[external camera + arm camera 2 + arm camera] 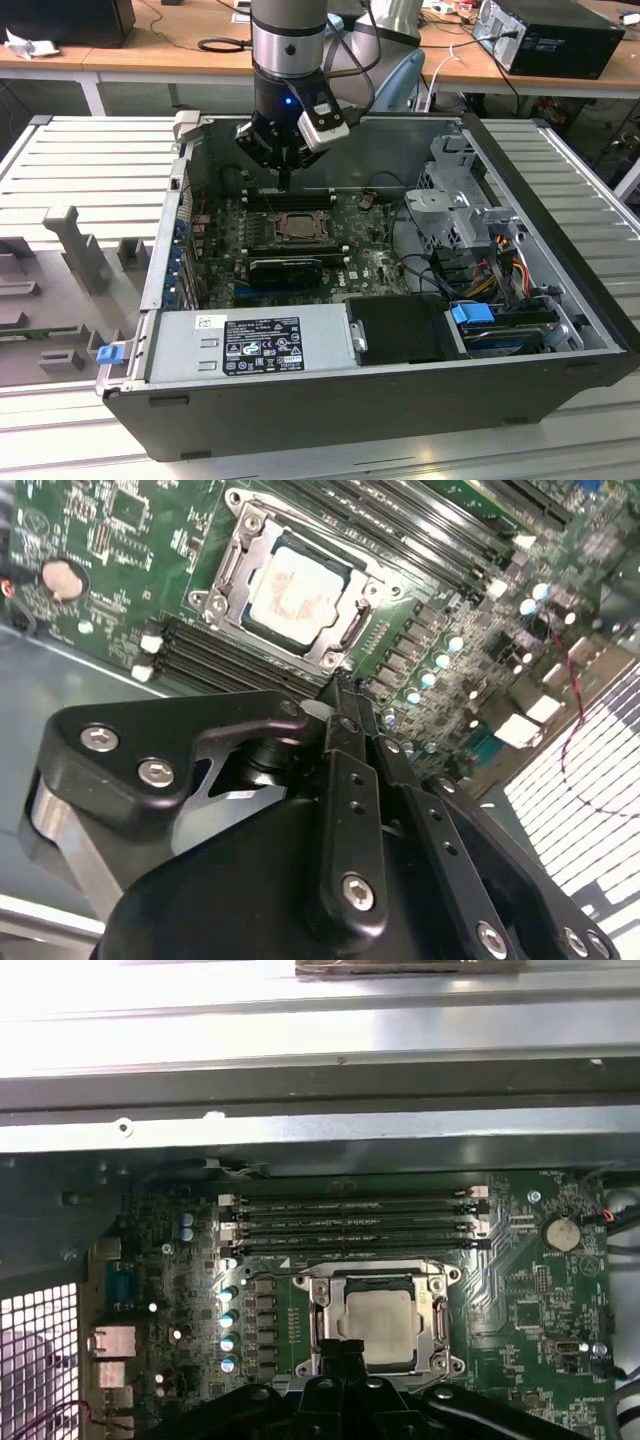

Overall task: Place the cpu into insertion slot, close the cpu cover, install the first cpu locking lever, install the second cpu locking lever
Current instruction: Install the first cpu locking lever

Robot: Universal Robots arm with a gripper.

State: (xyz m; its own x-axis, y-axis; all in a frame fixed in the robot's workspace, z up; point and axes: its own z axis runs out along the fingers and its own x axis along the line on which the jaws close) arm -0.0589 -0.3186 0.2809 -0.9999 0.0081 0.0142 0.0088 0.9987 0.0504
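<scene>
Tips of the claw (285,182) look pressed together, and we see nothing pinched between them. The claw hangs low over the green board (375,262) inside the open computer box (400,420). The cpu (297,590) lies flat in the insertion slot (216,604) with its pale face up. The cpu cover (437,1320) lies down around it, and we see the chip through its window. In the second wrist view the claw tips sit near one corner of the slot. We cannot tell if they touch it.
</scene>
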